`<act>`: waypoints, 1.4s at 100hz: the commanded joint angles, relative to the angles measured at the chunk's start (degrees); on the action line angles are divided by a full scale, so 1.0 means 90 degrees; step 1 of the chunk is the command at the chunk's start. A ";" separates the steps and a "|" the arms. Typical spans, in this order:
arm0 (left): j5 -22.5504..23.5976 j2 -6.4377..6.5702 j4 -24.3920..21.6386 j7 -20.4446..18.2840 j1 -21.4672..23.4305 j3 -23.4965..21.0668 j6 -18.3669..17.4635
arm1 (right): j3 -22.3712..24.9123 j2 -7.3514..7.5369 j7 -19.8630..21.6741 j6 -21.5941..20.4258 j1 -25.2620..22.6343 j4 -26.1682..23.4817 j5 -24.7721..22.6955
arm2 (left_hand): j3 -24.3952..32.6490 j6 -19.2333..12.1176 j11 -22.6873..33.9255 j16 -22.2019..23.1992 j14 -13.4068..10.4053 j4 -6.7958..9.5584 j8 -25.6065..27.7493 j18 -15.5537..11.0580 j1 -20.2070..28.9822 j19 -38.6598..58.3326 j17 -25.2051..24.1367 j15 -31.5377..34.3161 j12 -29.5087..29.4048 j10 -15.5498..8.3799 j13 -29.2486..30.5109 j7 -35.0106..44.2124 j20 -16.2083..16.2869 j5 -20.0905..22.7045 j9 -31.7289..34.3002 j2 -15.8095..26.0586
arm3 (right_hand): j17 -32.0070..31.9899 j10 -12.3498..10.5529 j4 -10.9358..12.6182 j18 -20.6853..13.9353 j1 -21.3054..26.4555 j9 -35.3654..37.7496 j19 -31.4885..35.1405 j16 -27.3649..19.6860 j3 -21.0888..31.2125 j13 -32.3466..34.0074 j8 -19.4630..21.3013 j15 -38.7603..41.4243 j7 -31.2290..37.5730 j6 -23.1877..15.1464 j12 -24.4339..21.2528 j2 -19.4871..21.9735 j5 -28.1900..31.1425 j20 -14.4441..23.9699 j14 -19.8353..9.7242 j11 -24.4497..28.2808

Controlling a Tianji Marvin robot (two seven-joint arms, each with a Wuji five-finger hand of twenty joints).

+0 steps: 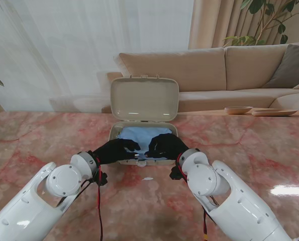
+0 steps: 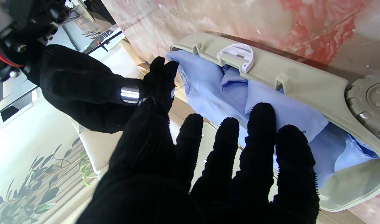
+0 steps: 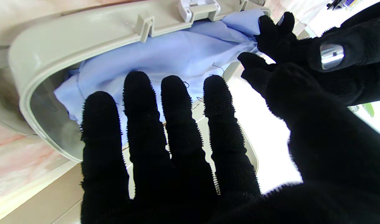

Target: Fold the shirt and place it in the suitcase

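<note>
A pink-veined marble table (image 1: 48, 135) fills the foreground, glossy, with a bright glare patch (image 1: 288, 190) near its right edge. Behind it stands a beige sofa (image 1: 209, 70) with a grey cushion (image 1: 293, 65) at its right end, and two shallow wooden dishes (image 1: 238, 110) sit at the table's far right side. White sheer curtains (image 1: 79, 45) cover the back wall and let in soft daylight, a tan drape (image 1: 209, 22) hangs beside them, and a leafy plant (image 1: 270, 17) rises in the far right corner.
</note>
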 commanded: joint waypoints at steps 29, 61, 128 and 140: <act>0.0085 -0.0042 0.0318 0.0093 -0.0169 0.0162 -0.0115 | 0.0010 -0.0022 0.0083 0.0049 -0.0031 0.0064 0.0057 | -0.0191 -0.0038 0.0105 -0.0335 0.0152 0.0077 -0.0119 0.0052 0.0016 -0.0346 -0.0207 -0.0253 0.0016 -0.0148 -0.0111 -0.0085 -0.0264 -0.0076 0.0001 0.0353 | -0.0108 0.0033 0.0134 -0.0009 -0.0077 0.0149 -0.0150 -0.0299 -0.0034 -0.0047 -0.0042 -0.0153 0.0039 -0.0113 -0.0002 -0.0032 0.0112 -0.0210 0.0073 -0.0070; 0.0088 -0.0089 0.0631 0.0248 -0.0349 0.0308 -0.0224 | 0.0004 -0.0022 0.0097 0.0043 -0.0029 0.0080 0.0095 | -0.0184 -0.0019 0.0087 -0.0450 0.0161 0.0086 -0.0187 0.0057 0.0010 -0.0495 -0.0281 -0.0350 -0.0003 -0.0139 -0.0202 -0.0084 -0.0399 -0.0113 -0.0067 0.0365 | -0.0129 0.0041 0.0111 -0.0027 -0.0065 0.0118 -0.0175 -0.0338 -0.0034 -0.0083 -0.0057 -0.0183 0.0068 -0.0109 0.0006 -0.0009 0.0101 -0.0284 0.0051 -0.0057; -0.0334 -0.0093 0.1365 -0.0107 -0.0883 0.0693 -0.0279 | -0.0099 -0.0020 0.0209 0.0017 0.0070 0.0223 0.0273 | -0.0182 -0.0001 0.0114 -0.0595 0.0151 0.0089 -0.0233 0.0059 0.0010 -0.0668 -0.0332 -0.0431 -0.0016 -0.0151 -0.0258 -0.0060 -0.0678 -0.0186 -0.0087 0.0403 | -0.0214 0.0044 0.0158 -0.0120 -0.0069 0.0107 -0.0200 -0.0396 -0.0106 -0.0119 -0.0064 -0.0237 0.0047 -0.0107 -0.0010 0.0060 0.0078 -0.0371 0.0059 -0.0081; -0.0413 -0.0094 0.1468 -0.0178 -0.0953 0.0740 -0.0254 | -0.0166 -0.0025 0.0242 0.0018 0.0138 0.0325 0.0338 | -0.0193 -0.0014 0.0120 -0.0604 0.0156 0.0085 -0.0233 0.0058 -0.0021 -0.0674 -0.0353 -0.0437 -0.0016 -0.0155 -0.0259 -0.0050 -0.0695 -0.0197 -0.0081 0.0421 | -0.0205 0.0028 0.0157 -0.0118 -0.0101 0.0124 -0.0181 -0.0399 -0.0085 -0.0121 -0.0061 -0.0239 0.0048 -0.0110 -0.0010 0.0065 0.0091 -0.0370 0.0059 -0.0081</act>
